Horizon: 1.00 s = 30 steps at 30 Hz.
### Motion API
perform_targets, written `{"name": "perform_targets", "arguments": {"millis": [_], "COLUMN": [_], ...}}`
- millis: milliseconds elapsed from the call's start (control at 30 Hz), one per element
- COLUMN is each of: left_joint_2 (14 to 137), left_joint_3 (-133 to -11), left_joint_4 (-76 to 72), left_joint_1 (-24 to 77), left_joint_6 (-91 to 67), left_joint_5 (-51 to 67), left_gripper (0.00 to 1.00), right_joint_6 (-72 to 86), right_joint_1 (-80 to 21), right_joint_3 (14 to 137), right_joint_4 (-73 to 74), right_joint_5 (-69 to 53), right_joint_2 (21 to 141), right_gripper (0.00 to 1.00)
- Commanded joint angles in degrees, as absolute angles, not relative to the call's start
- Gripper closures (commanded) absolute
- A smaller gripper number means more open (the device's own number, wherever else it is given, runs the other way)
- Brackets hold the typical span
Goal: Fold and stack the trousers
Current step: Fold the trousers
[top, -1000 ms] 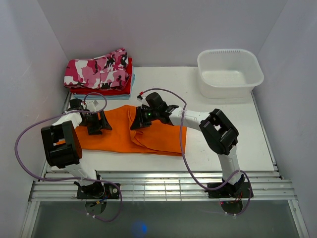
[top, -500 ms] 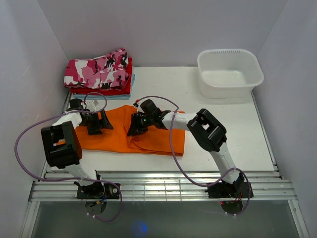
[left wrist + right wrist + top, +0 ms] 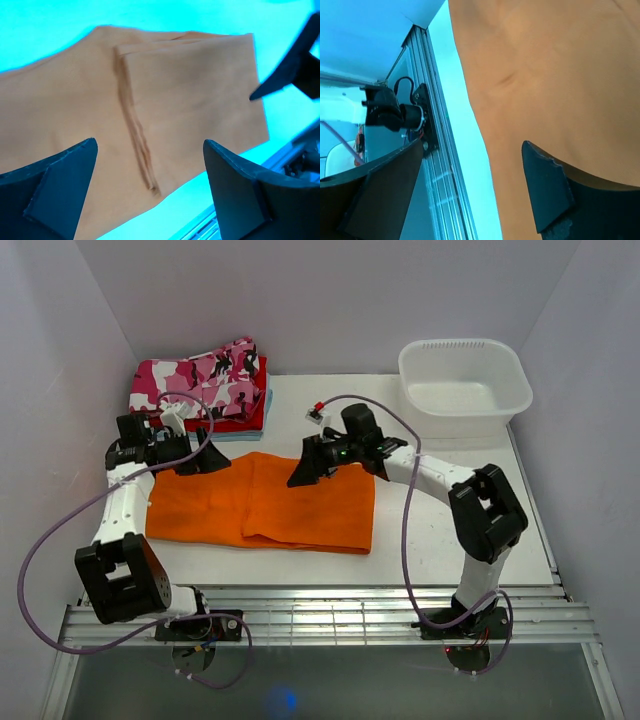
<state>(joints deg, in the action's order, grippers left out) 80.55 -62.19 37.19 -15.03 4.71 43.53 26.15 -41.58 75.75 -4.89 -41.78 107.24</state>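
Note:
The orange trousers (image 3: 260,505) lie folded flat on the white table, with a seam ridge running down the middle (image 3: 135,130). My left gripper (image 3: 203,461) hovers open above their far left edge with nothing between its fingers (image 3: 150,145). My right gripper (image 3: 303,471) hangs open over the far middle of the trousers (image 3: 560,75) and holds nothing (image 3: 472,145). One of the right gripper's dark fingers (image 3: 295,65) shows in the left wrist view.
A pink, white and black camouflage garment (image 3: 200,380) lies on a red garment (image 3: 252,418) at the back left. A white tub (image 3: 463,385) stands at the back right. A metal rail (image 3: 320,615) runs along the near edge by the arm bases.
The right gripper opened and let go of the orange cloth, then rose and drew back. The left gripper lifted off the trousers towards the back left. The trousers now lie flatter.

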Motion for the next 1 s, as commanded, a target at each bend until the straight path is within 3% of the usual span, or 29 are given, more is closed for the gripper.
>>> {"name": "perform_targets", "arguments": {"millis": [0,233,400,667,967], "left_joint_2": [78.5,84.0,95.9,115.8,118.0], "left_joint_3": [-62.4,-53.4,-50.4,-54.5,-60.0], "left_joint_4": [38.1,21.0,16.6,14.9,9.4], "left_joint_1": [-12.6,2.9,4.0,4.3,11.2], "left_joint_6": [6.4,-6.4,-12.6,-13.3,-16.1], "left_joint_5": [54.0,62.7,66.5,61.9,60.0], "left_gripper": [0.03,0.23,0.37,0.46,0.47], "right_joint_6": [17.7,12.6,6.9,-8.1,-17.8], "right_joint_1": [-36.7,-32.0,-28.7,-12.1,-4.9], "right_joint_3": [68.8,56.7,51.4,52.3,54.8], "right_joint_4": [-0.1,1.2,7.3,25.6,36.3], "right_joint_5": [-55.1,-69.5,-69.3,-60.4,-51.8], "right_joint_2": [105.9,112.4,115.9,121.9,111.0], "right_gripper": [0.16,0.31,0.34,0.39,0.44]}}
